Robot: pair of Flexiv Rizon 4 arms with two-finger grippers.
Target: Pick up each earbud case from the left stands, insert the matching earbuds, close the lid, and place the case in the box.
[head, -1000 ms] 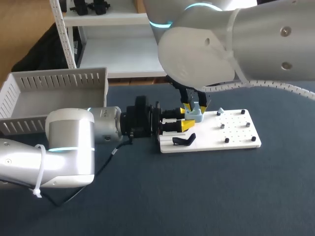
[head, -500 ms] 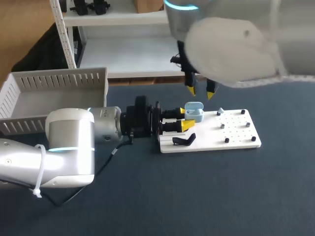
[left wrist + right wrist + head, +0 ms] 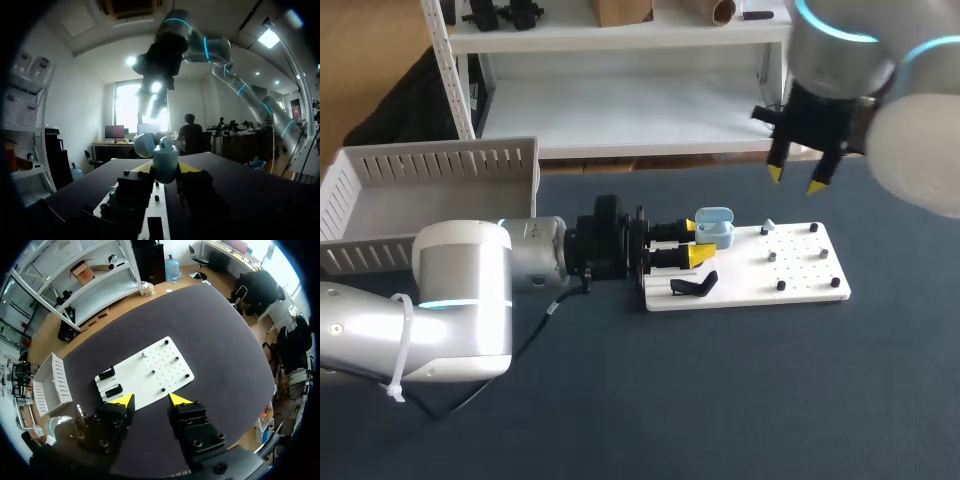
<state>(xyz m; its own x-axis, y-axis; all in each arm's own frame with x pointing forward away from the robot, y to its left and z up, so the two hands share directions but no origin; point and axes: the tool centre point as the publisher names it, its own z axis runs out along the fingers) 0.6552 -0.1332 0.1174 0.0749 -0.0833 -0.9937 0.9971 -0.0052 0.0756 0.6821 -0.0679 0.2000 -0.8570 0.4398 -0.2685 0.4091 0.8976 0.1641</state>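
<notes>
A light blue earbud case [image 3: 713, 227] with its lid up is held over the left end of the white board [image 3: 790, 285]. My left gripper [image 3: 692, 243] is shut on it from two sides. In the left wrist view the case [image 3: 165, 162] sits between the yellow tips of the left gripper [image 3: 165, 169], its round lid [image 3: 145, 145] tipped back. My right gripper [image 3: 797, 180] hangs high above the table's far side, open and holding nothing. From that height the right gripper [image 3: 150, 400] looks down on the white board [image 3: 150, 371].
A black stand [image 3: 693, 286] lies on the board's near left corner. Several small dark pegs [image 3: 780, 285] dot the board. A grey slotted box [image 3: 430, 185] stands at the back left, also seen as the grey box [image 3: 50, 385] from above.
My right gripper has lifted off the case, risen and swung to the right, its fingers spreading. The left arm and the case have stayed put.
</notes>
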